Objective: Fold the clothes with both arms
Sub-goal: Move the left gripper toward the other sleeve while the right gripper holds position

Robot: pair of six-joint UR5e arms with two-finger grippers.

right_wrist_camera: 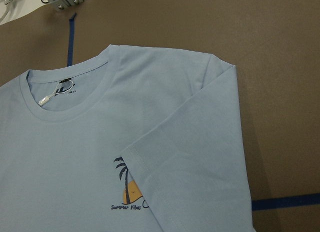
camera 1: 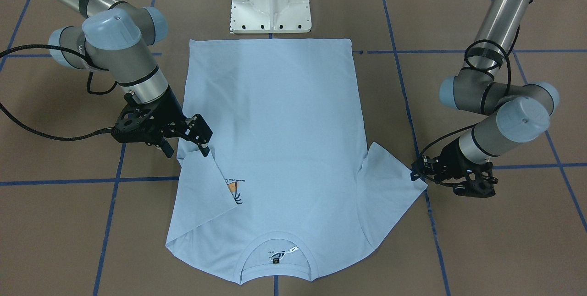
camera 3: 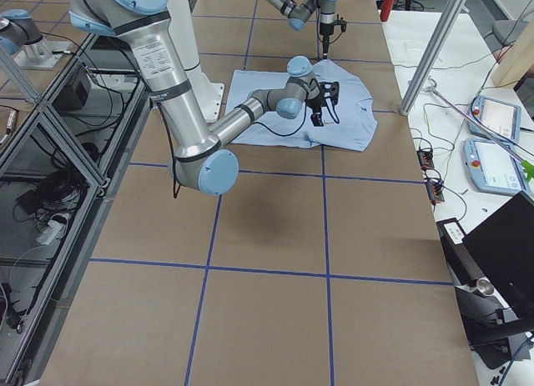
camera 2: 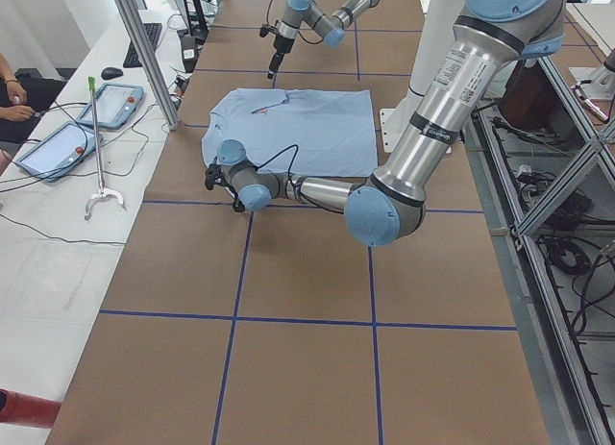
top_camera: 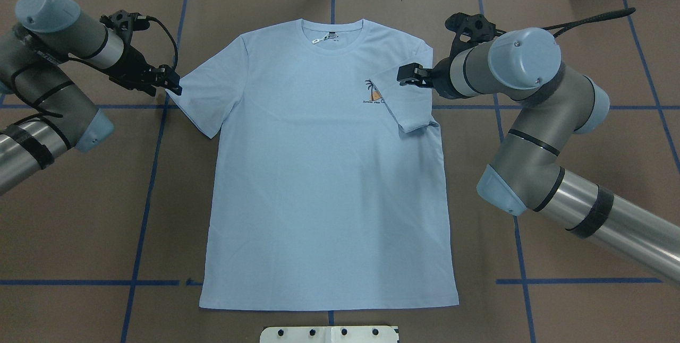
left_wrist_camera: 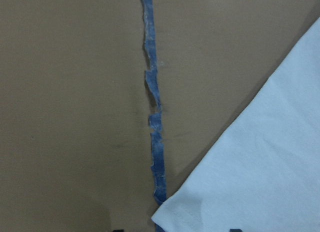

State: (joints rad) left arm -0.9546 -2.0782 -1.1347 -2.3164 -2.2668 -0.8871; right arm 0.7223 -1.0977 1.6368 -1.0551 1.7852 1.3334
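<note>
The light blue T-shirt [top_camera: 319, 183] lies flat and face up, collar and neck label [top_camera: 324, 39] toward the far side. One sleeve [top_camera: 409, 104] is folded inward, partly covering the palm print [top_camera: 373, 93]. My right gripper [top_camera: 405, 75] hovers open just above that folded sleeve, holding nothing. The other sleeve [top_camera: 204, 96] is spread out flat. My left gripper [top_camera: 172, 82] sits low at its outer corner, open, with the corner [left_wrist_camera: 170, 217] between the fingers.
The white pedestal base [camera 1: 270, 2] stands just beyond the shirt's hem. Blue tape lines [left_wrist_camera: 152, 117] grid the brown table. Beside the table, a white bench holds tablets [camera 2: 58, 142] and cables, with a person's hand [camera 2: 14, 109] at its edge.
</note>
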